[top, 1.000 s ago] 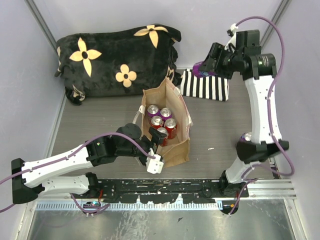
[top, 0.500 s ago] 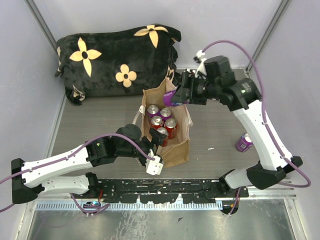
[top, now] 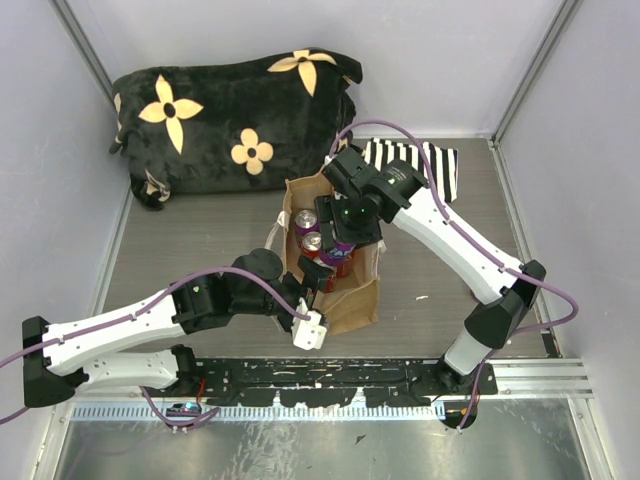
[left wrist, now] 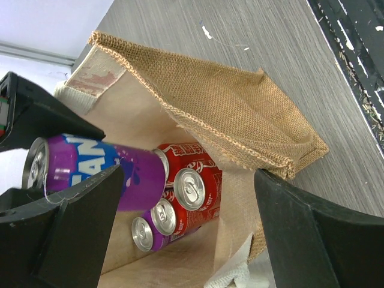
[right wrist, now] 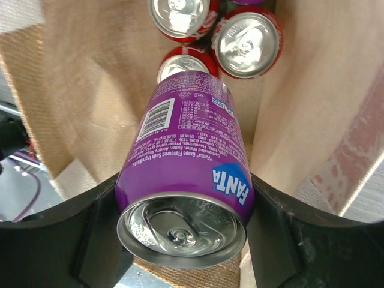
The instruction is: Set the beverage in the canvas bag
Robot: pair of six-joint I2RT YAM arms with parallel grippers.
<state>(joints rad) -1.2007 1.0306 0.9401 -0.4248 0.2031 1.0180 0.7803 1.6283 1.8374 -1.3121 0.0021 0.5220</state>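
The canvas bag (top: pixel 352 306) stands open at the table's middle, tan jute with a cream handle, and also shows in the left wrist view (left wrist: pixel 240 114). Several red and purple cans (left wrist: pixel 189 189) stand upright inside it. My right gripper (top: pixel 345 238) is over the bag's mouth, shut on a purple Fanta can (right wrist: pixel 186 138) that is tilted, its bottom end down toward the cans (right wrist: pixel 247 41) below. That can also shows in the left wrist view (left wrist: pixel 120 171). My left gripper (top: pixel 318 273) is open, its fingers (left wrist: pixel 318 240) wide apart astride the bag's near-left wall.
A black blanket with cream flowers (top: pixel 230 120) lies at the back left. A black-and-white striped bag (top: pixel 425 165) lies behind the right arm. Grey walls close in the table on three sides. A black rail (top: pixel 350 380) runs along the near edge.
My right arm has swung from the back right to over the bag, carrying the purple can, and has lowered it into the bag's mouth. The left arm has not moved.
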